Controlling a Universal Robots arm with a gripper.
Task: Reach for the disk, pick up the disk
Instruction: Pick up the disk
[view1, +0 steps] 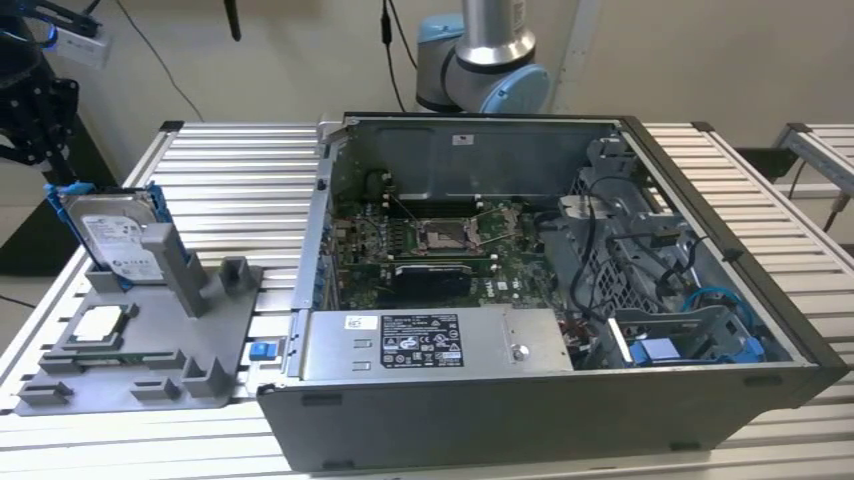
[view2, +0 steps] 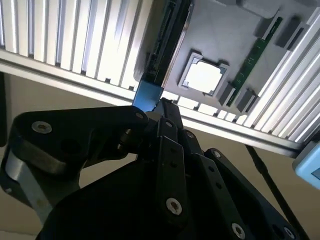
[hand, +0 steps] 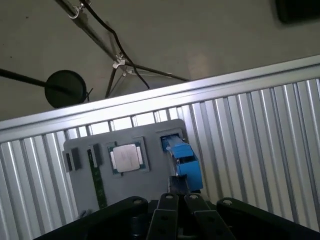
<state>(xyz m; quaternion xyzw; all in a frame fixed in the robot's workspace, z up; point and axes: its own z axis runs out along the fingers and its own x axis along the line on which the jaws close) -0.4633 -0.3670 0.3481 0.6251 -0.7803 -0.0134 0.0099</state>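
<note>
Presently the gripper (view2: 160, 110) hangs at the upright disk (view1: 114, 235); grip unclear.

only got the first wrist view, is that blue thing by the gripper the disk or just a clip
Observer: The disk; the exterior view shows its silver body and white label.
Operator: anything big next to the holder
Observer: An open computer case sits beside the grey fixture, on the exterior view's right.
</note>
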